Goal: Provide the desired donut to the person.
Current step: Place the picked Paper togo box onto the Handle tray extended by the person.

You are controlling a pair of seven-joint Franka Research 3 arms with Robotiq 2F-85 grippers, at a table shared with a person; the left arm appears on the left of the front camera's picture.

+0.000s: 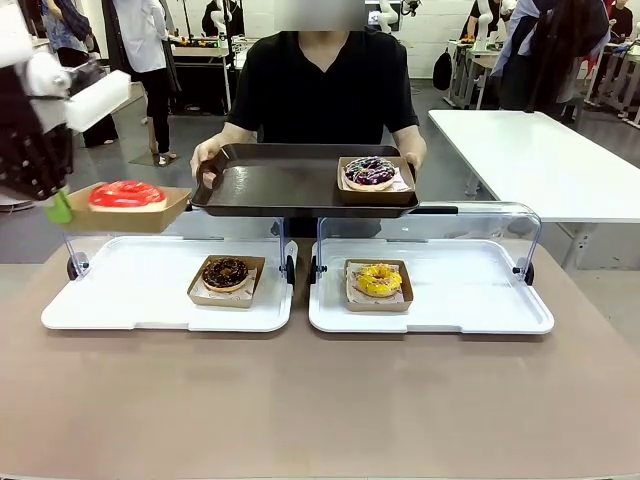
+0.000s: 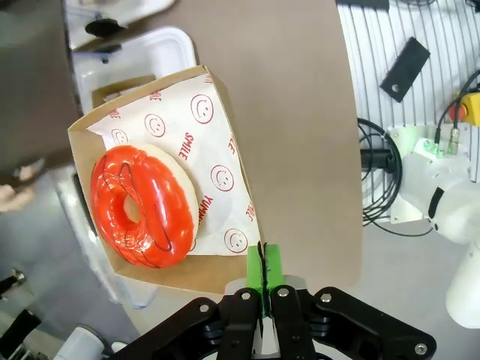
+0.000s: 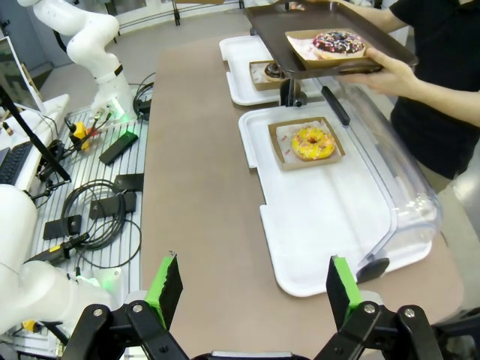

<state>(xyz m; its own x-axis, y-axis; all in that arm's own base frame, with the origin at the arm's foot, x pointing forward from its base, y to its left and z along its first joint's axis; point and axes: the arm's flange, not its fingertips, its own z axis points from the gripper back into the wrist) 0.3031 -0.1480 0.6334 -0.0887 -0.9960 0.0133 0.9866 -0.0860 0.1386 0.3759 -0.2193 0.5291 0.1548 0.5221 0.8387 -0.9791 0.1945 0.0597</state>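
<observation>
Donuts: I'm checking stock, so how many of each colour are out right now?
Red donut: 1
Purple donut: 1
Chocolate donut: 1
Yellow donut: 1
Total: 4

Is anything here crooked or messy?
Nothing is spilled or broken. One thing stands out: the red donut in its cardboard tray hangs in the air, pinched at one edge by the left gripper, off to the side of the person's brown tray.
</observation>
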